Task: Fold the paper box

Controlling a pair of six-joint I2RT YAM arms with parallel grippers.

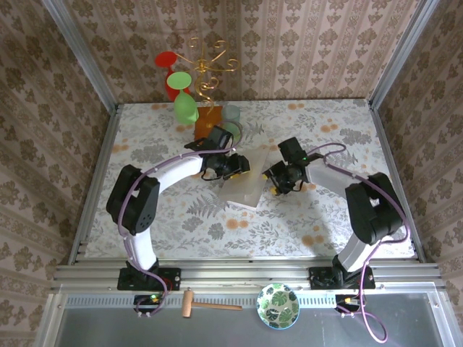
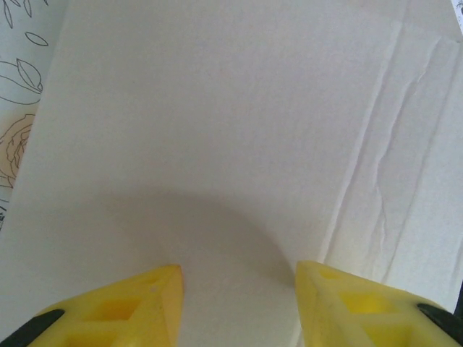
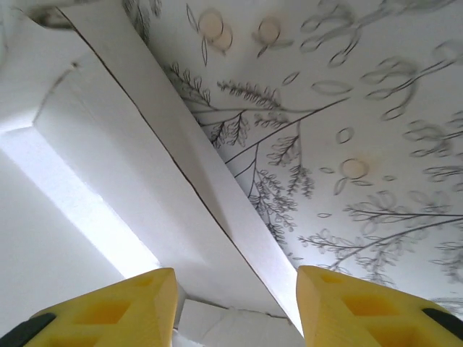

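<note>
Bottom edge: I log a hammer (image 1: 206, 304) and a leaf-patterned bowl (image 1: 278, 306) on the front ledge.
Centre: paper box (image 1: 249, 186) on the table (image 1: 325, 123), with open surface below and to the right of it.
Left gripper (image 2: 239, 289): released, over the flat panel.
Right gripper (image 3: 235, 296): released, straddling a raised flap edge.
Upper centre: orange block (image 1: 208, 121), green cups (image 1: 185, 108).

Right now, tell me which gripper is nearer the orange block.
Left. The left gripper is just near-side of the orange block, over the left part of the paper box. The right gripper is farther off to the right, at its right edge.
</note>
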